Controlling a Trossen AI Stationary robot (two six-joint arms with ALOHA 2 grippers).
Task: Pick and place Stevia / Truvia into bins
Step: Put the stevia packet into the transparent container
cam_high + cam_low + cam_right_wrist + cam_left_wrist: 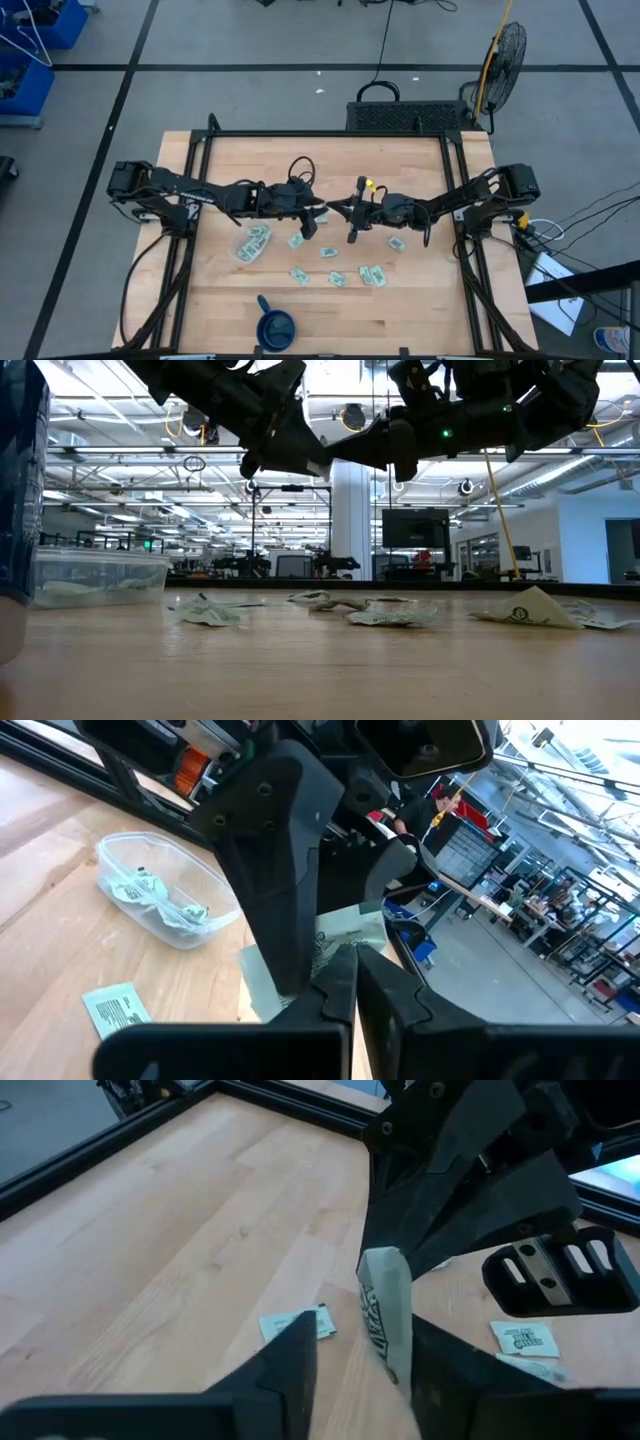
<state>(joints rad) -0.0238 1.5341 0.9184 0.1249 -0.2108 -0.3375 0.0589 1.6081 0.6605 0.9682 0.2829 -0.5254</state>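
Handover in mid-air — sachet (384, 1312) pinched upright at right gripper (352, 952), jaws shut on it.

Pale green-white paper, dark print too blurred to read. Left gripper (362, 1342) spread either side of same packet, not clamped. Below: loose sachets (345, 273) on table (420, 310); clear tub (253, 242) near left gripper, several inside.

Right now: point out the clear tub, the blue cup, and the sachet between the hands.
clear tub (253, 243), high view, its rim.
blue cup (277, 328), high view, its bowl.
sachet (384, 1312), left wrist view, its printed face.
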